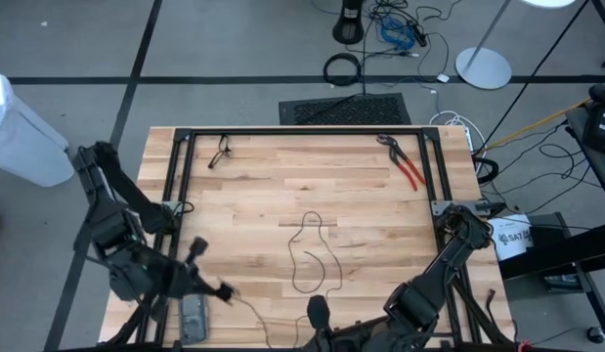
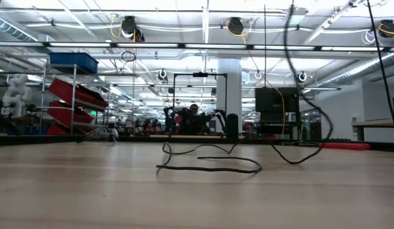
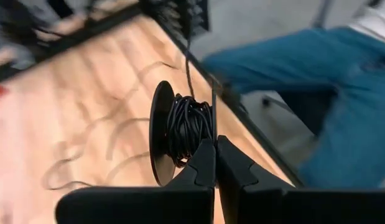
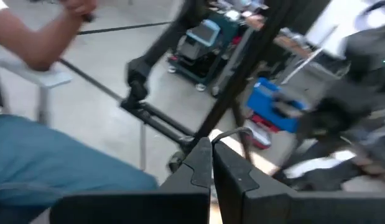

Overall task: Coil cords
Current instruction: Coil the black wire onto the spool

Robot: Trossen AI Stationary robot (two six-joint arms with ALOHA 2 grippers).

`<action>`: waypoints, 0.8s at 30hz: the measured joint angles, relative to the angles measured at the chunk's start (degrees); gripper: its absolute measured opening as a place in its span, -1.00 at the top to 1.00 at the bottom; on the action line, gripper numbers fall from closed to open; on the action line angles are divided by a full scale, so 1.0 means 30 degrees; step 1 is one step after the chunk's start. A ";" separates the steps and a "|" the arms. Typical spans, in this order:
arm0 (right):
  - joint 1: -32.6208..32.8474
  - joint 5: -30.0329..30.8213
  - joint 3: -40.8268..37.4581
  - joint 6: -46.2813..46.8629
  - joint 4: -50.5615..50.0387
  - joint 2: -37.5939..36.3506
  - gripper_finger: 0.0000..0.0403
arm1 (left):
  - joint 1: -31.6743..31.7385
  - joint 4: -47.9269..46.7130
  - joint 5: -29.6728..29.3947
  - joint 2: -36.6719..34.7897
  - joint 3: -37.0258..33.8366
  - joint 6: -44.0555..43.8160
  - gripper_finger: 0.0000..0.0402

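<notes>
The thin black cord [image 1: 312,256] lies in slack loops on the middle of the wooden table, also seen in the low view [image 2: 209,167]. One strand runs along the near edge between my two grippers. My left gripper [image 1: 224,291] is shut at the near left. Just past its fingertips sits a coil of the cord [image 3: 189,127] wound beside a black disc [image 3: 160,134]. My right gripper [image 1: 318,313], at the near edge's middle, is shut with a curl of cord [image 4: 232,133] at its tips. In the low view a strand [image 2: 297,83] rises out of the picture. My left gripper pinches the rim of the cord's spool between its two fingertips, right at the wound coil. The fingers slant down toward the table's right. The coil sits clear of the table past the tips. My right gripper pinches the cord [image 4: 218,140] at its fingertips. It is nearly level, pointing toward the table's left. The strand curls away slack from the tips.
Red-handled pliers [image 1: 405,162] lie at the far right, a small dark item [image 1: 220,153] at the far left. A grey flat object [image 1: 193,318] lies at the near left edge. A black frame [image 1: 302,131] borders the table. A person in blue trousers [image 3: 323,93] sits past the near edge.
</notes>
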 joint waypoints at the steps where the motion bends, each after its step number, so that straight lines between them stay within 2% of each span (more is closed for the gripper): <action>1: -0.0060 0.0329 0.0000 -0.0344 0.0223 0.0000 1.00 | 0.0133 0.0028 0.0632 0.0320 0.0000 0.0036 0.99; 4: -0.0356 0.1156 0.0000 -0.1473 0.0862 0.0000 1.00 | 0.0691 0.0490 0.2625 0.1329 -0.0007 0.0888 0.99; 10: -0.1207 0.1246 0.0000 -0.2842 0.1531 0.0007 1.00 | 0.2289 0.1687 0.6949 0.3096 0.0122 0.3662 0.99; 14: -0.1710 0.2522 0.0000 -0.2784 0.1756 0.0007 1.00 | 0.3343 0.2408 0.8782 0.3972 0.0629 0.5109 0.99; 17: -0.2069 0.3129 0.0000 -0.2671 0.1626 0.0015 1.00 | 0.3817 0.3006 0.9668 0.4502 0.1036 0.6237 0.99; 24: -0.2702 0.3163 0.0000 -0.0858 0.0701 0.0033 1.00 | 0.3996 0.4400 0.9840 0.5205 0.2038 0.9077 0.99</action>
